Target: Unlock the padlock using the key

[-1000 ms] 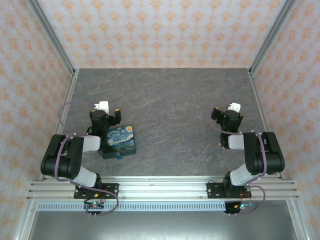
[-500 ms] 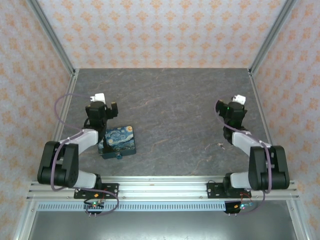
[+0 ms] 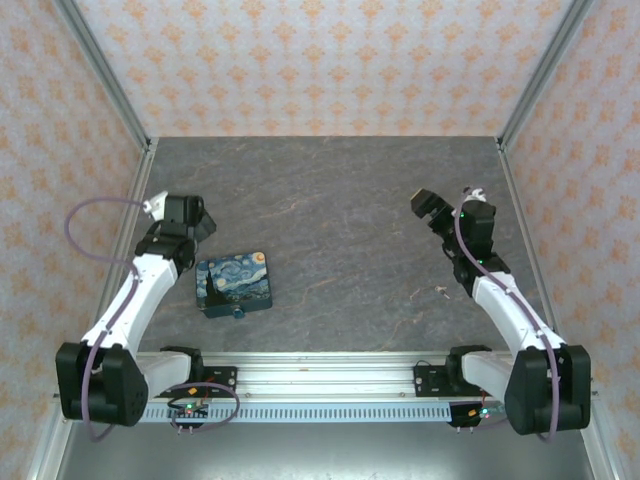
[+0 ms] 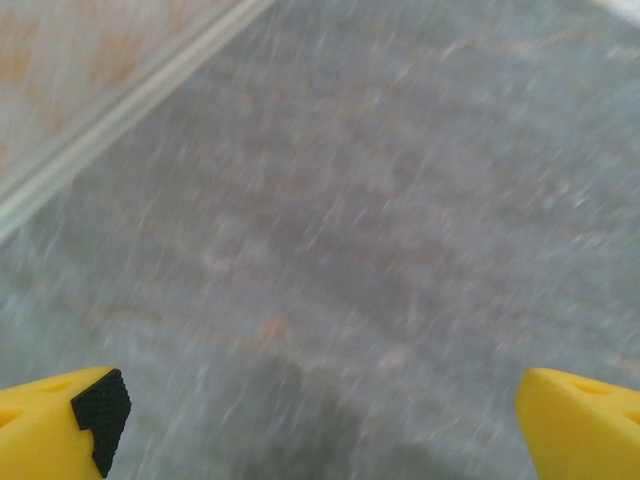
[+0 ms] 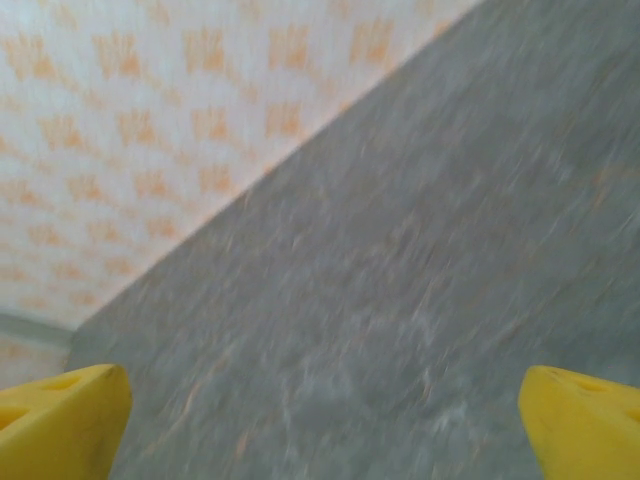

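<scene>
Padlock [image 3: 236,283] lies on the table [image 3: 350,200] apart from left hand [image 3: 197,216] and right hand [image 3: 425,205], both spread wide.

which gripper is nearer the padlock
The left gripper: it sits just past the far-left corner of the padlock. The right gripper is far off on the other side of the table.

I see open table [image 3: 340,200] between my 2 arms | padlock [image 3: 236,284] lies flat near my left arm [image 3: 140,285], blocks low passes | tiny key [image 3: 441,291] by right arm [image 3: 505,305] | walls [image 3: 330,60] shut 3 sides
</scene>
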Available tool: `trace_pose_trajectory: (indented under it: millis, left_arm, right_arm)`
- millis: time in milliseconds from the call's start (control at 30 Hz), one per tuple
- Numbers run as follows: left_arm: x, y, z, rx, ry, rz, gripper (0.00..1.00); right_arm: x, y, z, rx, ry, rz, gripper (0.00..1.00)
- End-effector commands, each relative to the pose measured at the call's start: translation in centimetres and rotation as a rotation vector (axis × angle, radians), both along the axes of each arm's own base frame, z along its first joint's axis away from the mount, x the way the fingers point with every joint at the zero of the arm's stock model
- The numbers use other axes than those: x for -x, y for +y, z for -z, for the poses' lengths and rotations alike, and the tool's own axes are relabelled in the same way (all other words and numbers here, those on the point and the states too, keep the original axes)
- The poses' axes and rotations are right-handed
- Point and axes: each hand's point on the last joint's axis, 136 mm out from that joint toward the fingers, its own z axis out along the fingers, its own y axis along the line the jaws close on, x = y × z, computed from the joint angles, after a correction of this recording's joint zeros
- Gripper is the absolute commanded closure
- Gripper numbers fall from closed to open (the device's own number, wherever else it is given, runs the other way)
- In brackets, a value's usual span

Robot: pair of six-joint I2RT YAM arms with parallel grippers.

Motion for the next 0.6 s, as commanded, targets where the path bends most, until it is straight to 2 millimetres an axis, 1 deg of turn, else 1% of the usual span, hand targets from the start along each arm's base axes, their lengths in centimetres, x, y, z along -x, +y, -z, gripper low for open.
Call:
trace_pose_trajectory:
  millis: [0, 100, 167, 333, 400, 467, 500, 533, 567]
  left_arm:
    - [4.7, -0.2, 3.2, 0.097, 0.092, -0.088, 0.0]
    - [5.7, -1.0, 4.3, 0.143, 0.075, -0.07, 0.0]
    - [5.7, -1.8, 4.9, 0.184, 0.056, -0.04, 0.0]
    - [4.7, -5.5, 6.8, 0.365, 0.007, 0.078, 0.0]
    - [4.3, -7.0, 7.2, 0.415, -0.013, 0.12, 0.0]
    - [4.0, -8.4, 7.1, 0.439, -0.034, 0.161, 0.0]
    - [3.8, -9.3, 6.9, 0.449, -0.051, 0.185, 0.0]
    - [3.6, -10.2, 6.7, 0.462, -0.066, 0.209, 0.0]
    - [3.4, -10.8, 6.5, 0.473, -0.08, 0.219, 0.0]
  right_arm:
    - [2.7, 2.9, 1.4, -0.031, 0.098, -0.079, 0.01]
    - [4.1, 4.9, 2.3, -0.008, 0.117, -0.116, 0.01]
    - [4.9, 6.5, 3.2, 0.003, 0.14, -0.157, 0.01]
    - [6.7, 10.9, 5.3, -0.024, 0.22, -0.278, 0.01]
    - [7.4, 12.6, 5.8, -0.03, 0.25, -0.325, 0.01]
    - [8.1, 14.5, 6.3, -0.038, 0.285, -0.377, 0.04]
    - [8.5, 15.4, 6.5, -0.04, 0.294, -0.404, 0.08]
    - [8.8, 16.2, 6.9, -0.037, 0.309, -0.422, 0.1]
    - [9.0, 16.8, 6.6, -0.042, 0.304, -0.436, 0.12]
